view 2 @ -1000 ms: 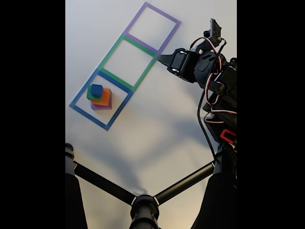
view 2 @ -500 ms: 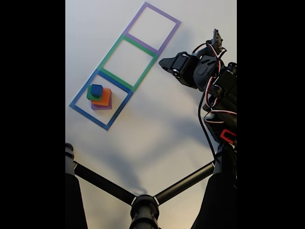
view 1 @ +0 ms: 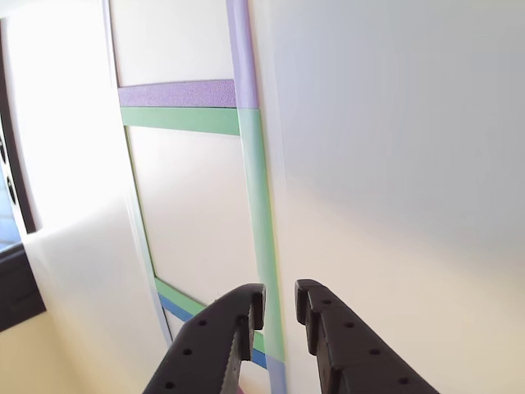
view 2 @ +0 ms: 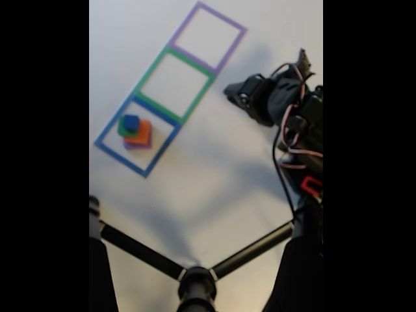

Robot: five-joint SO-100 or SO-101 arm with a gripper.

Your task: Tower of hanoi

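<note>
The pincer (view 1: 279, 312) is showing in the other view with its two dark jaws nearly pressed together, a narrow gap between the tips, pinching nothing. It is hanging over the white surface (view 1: 394, 148) beside the green tape square (view 1: 250, 189). In the fixed view the pincer (view 2: 229, 90) is sitting to the right of the tape row, well apart from the tower (view 2: 134, 132), which is standing stacked inside the blue tape square (view 2: 136, 140): blue block (view 2: 132, 121) on top, then green, orange and purple.

The task appears to be finished, with the tower restacked and the arm drawing back. The next move likely calls for just staying back at rest, away from the tower.

Compared with a second ago, the arm has been shifting slightly rightward and is blurring with motion; the tower is unchanged.
</note>
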